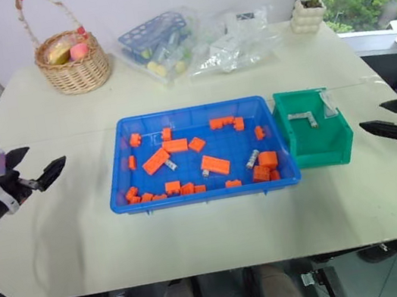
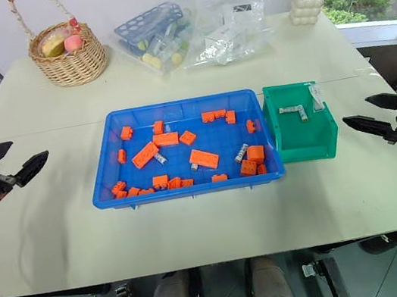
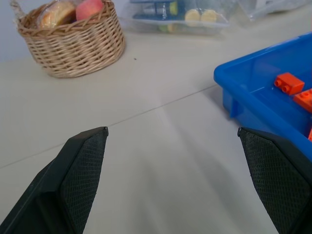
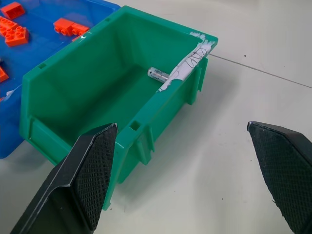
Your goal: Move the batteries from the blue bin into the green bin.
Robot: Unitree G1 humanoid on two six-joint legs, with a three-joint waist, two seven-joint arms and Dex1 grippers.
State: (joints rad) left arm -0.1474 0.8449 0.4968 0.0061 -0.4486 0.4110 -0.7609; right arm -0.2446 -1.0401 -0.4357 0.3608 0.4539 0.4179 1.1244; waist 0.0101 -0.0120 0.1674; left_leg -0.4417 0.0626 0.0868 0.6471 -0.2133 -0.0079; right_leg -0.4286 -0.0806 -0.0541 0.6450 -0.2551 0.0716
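Right gripper (image 2: 367, 109) hangs over the counter (image 1: 220, 229) just right of the green bin (image 1: 322, 150), jaws spread wide and empty, aimed in toward the bin; from its wrist view the bin's corner sits right between the fingers (image 4: 92, 168), so it reads as parked beside the drop spot, not reaching. Left gripper (image 1: 38, 166) is the mirror case: wide open, nothing held, over bare counter well left of the blue bin (image 1: 191, 194), pointing forward past the bin's far-left corner. My read is both arms are held out to the sides so the head camera gets a clear look at both bins. Green bin is touching, or all but touching, the blue bin's right wall, presumably so a transfer is a short hop sideways. It already holds batteries (image 1: 301, 116): a couple in an L near the back of the floor, close to the taped label on its right wall. In the blue bin, mixed with scattered orange bricks (image 1: 215, 165), I count three grey cylinders left: one (image 1: 252, 158) right of centre, one by the middle brick, one near the long brick left of centre. So the job looks partly done. The right-of-centre battery is nearest the right arm, likely next pick; bricks crowd it, so approach needs care. Basket (image 1: 74, 61), bagged items and plant along the far edge are clutter, well apart.
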